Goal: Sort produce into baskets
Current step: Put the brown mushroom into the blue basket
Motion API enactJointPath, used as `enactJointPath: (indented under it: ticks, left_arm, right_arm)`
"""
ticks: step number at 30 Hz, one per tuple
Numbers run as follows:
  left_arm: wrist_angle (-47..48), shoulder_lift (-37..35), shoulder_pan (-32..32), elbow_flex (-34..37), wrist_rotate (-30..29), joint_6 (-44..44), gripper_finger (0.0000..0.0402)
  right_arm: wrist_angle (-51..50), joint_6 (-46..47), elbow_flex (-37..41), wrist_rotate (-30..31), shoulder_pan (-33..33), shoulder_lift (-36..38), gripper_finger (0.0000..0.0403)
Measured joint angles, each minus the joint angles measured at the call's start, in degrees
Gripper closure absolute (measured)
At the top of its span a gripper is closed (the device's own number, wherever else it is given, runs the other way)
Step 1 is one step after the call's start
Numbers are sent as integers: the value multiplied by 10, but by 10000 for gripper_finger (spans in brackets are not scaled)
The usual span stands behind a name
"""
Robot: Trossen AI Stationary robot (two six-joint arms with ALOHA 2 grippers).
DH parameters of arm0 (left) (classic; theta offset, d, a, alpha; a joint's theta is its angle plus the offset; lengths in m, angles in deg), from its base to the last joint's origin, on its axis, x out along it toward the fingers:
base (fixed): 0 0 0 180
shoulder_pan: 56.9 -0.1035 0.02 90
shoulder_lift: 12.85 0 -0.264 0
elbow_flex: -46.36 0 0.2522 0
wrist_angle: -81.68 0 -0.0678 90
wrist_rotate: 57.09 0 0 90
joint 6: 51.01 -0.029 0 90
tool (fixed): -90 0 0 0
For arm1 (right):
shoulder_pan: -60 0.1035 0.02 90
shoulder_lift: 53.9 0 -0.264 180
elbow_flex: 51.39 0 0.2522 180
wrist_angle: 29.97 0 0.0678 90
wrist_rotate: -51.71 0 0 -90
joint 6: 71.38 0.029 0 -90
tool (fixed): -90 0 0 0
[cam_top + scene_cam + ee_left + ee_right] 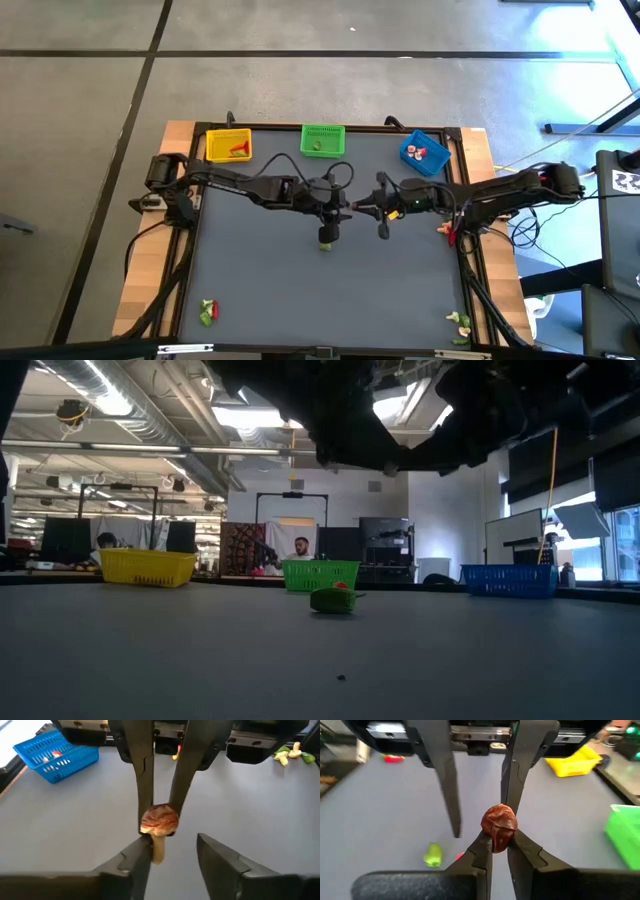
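Both arms reach in from the table's side edges and meet near its middle. The right gripper (499, 851) is clamped on a brown mushroom (499, 826); the left gripper (172, 855) faces it, fingers apart.

R gripper (499, 851) pinching brown mushroom (499, 824), L fingers (449, 795) apart

Both arms reach inward and meet tip to tip over the middle of the worktop. We see the right pincer (499, 851) clamped on a small brown-capped mushroom piece (499, 826). The left pincer (172, 854) faces it with fingers spread apart, one finger (131, 862) just beside the piece's pale stem, the other clear of it.
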Motion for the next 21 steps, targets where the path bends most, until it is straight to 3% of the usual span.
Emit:
enactJointPath:
  ticks: [11,21]
  left_arm:
    - [76,-9,4,1,11,71,217]
    - [92,-8,4,1,1,75,217]
  right_arm:
    - [-248,-40,-76,152,0,54,359]
    - [-345,-55,-79,246,-26,102,359]
